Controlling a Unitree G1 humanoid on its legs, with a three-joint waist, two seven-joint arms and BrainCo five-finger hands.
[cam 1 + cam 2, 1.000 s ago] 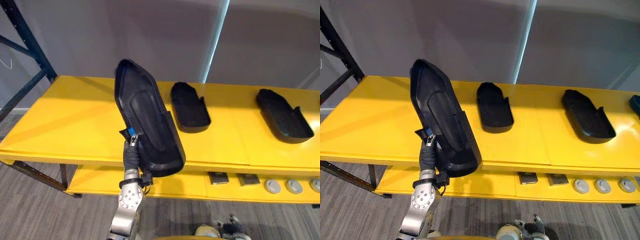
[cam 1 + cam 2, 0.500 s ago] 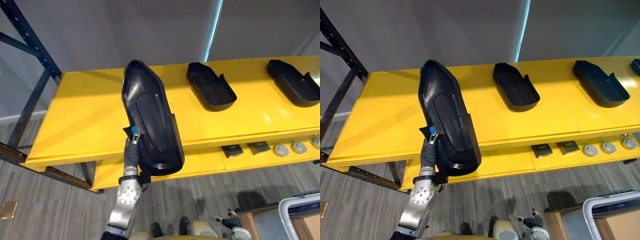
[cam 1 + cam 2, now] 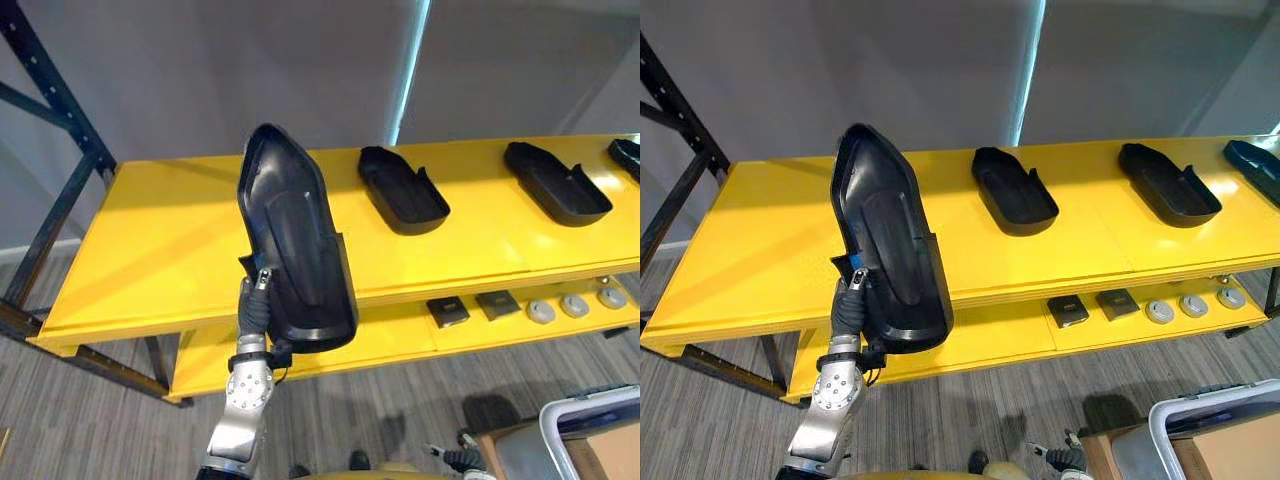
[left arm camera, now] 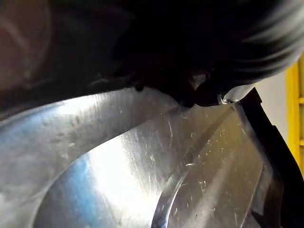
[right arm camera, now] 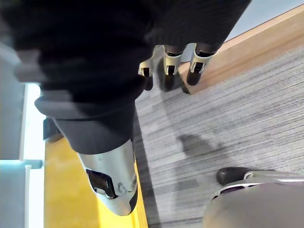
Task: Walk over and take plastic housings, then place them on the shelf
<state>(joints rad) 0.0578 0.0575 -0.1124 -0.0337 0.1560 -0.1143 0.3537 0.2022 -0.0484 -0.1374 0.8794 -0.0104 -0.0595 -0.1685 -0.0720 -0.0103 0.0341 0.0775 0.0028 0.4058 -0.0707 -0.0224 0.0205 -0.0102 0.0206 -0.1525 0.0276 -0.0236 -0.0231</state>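
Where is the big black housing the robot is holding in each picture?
Left eye view: the housing is held up left of centre by the left hand, before the yellow shelf.
Right eye view: same, slightly further left.
Left wrist view: its shiny surface, very close.
Right wrist view: the right hand over grey floor.
Shared landmark: the yellow shelf.

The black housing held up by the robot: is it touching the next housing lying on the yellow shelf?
Apart. The left eye view shows bare yellow shelf between the held housing and the nearest lying housing.
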